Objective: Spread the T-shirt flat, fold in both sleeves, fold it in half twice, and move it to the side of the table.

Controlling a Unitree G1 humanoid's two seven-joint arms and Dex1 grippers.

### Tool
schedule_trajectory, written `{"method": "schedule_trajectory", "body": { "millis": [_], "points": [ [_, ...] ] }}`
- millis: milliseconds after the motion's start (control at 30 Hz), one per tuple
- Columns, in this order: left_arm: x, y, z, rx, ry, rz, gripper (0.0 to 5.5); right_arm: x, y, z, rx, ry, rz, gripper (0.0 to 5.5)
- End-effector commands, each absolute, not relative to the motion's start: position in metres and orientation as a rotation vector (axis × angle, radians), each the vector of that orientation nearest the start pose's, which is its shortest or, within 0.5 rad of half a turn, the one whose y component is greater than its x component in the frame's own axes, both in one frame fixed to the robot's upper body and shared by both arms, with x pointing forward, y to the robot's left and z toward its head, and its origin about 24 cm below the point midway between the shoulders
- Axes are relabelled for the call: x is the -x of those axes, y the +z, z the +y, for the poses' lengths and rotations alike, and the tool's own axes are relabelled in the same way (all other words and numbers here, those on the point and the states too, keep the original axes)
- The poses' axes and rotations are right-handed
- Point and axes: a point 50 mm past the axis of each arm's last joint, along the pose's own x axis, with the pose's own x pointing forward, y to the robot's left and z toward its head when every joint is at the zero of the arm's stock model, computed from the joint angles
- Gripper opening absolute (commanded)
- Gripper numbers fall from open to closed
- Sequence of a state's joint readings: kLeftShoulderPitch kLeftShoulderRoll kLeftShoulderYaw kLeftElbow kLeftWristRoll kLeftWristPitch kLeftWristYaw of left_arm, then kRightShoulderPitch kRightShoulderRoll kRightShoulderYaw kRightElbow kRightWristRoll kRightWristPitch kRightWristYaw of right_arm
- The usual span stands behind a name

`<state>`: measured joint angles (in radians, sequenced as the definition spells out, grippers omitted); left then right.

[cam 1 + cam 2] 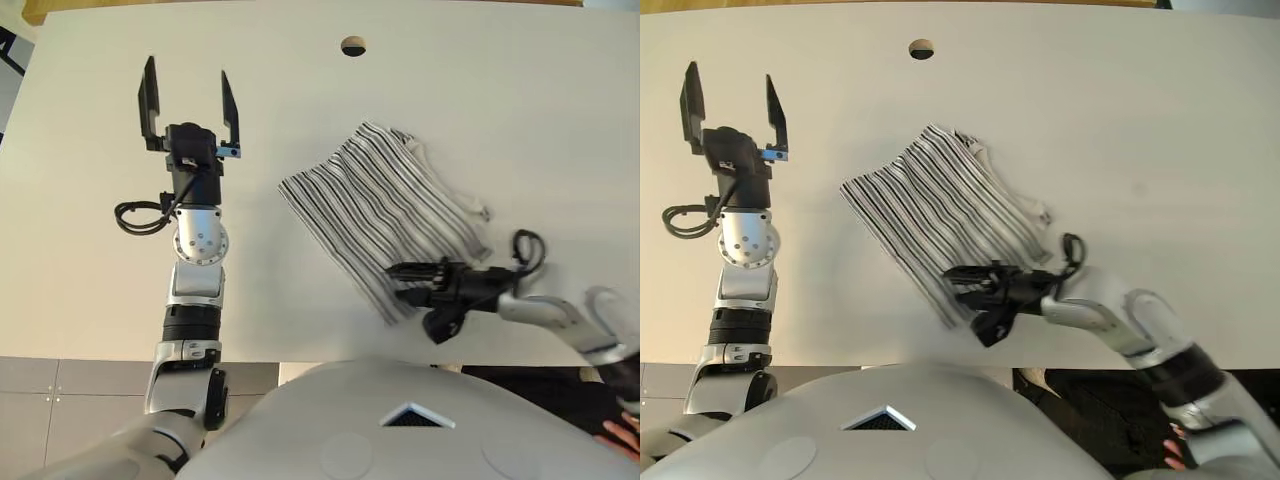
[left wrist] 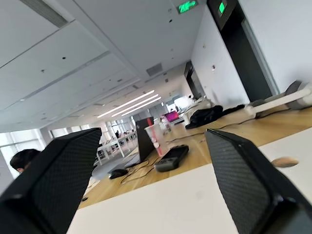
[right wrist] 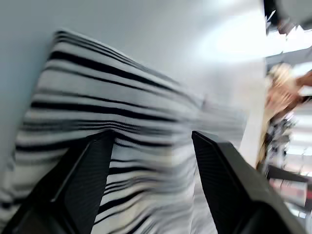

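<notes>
Both grippers stood unclenched: the folded T-shirt lay on the table with its near edge beneath and between the fingers of your right gripper, well apart from those of your left gripper; judged light and limp, it wanted pinching through every ply there.

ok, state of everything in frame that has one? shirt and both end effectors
T-shirt: folded into a compact rectangle, lying askew on the table, some edge fabric sticking out on its right side.
left end effector: open wide, empty, over bare table left of the shirt.
right end effector: open, fingers apart at the shirt's near corner, not closed on it.
</notes>
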<state>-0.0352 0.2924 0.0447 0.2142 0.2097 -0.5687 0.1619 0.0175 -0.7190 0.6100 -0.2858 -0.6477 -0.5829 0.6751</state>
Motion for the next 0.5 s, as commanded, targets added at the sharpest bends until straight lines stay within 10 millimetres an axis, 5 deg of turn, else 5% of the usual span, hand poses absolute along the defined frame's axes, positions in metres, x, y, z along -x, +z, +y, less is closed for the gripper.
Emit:
{"method": "schedule_trajectory", "body": {
  "millis": [33, 100, 200, 300, 500],
  "points": [
    [-0.250, 0.067, 0.216, -0.478, 0.074, -0.401, 3.93, -0.164, 0.014, -0.044, 1.299, 1.590, -0.414, 2.94],
    [-0.250, 0.066, 0.218, -0.491, 0.071, -0.398, 3.93, -0.169, 0.029, -0.033, 1.220, 1.510, -0.489, 2.94],
    [-0.251, 0.066, 0.216, -0.505, 0.036, -0.401, 3.93, -0.168, 0.066, -0.061, 1.109, 1.434, -0.548, 2.94],
    [-0.254, 0.066, 0.206, -0.498, -0.018, -0.417, 3.93, -0.191, 0.093, -0.093, 1.126, 1.284, -0.532, 2.94],
    [-0.259, 0.071, 0.193, -0.493, -0.083, -0.447, 3.93, -0.243, 0.106, -0.104, 1.196, 1.114, -0.503, 2.94]
  ]
}}
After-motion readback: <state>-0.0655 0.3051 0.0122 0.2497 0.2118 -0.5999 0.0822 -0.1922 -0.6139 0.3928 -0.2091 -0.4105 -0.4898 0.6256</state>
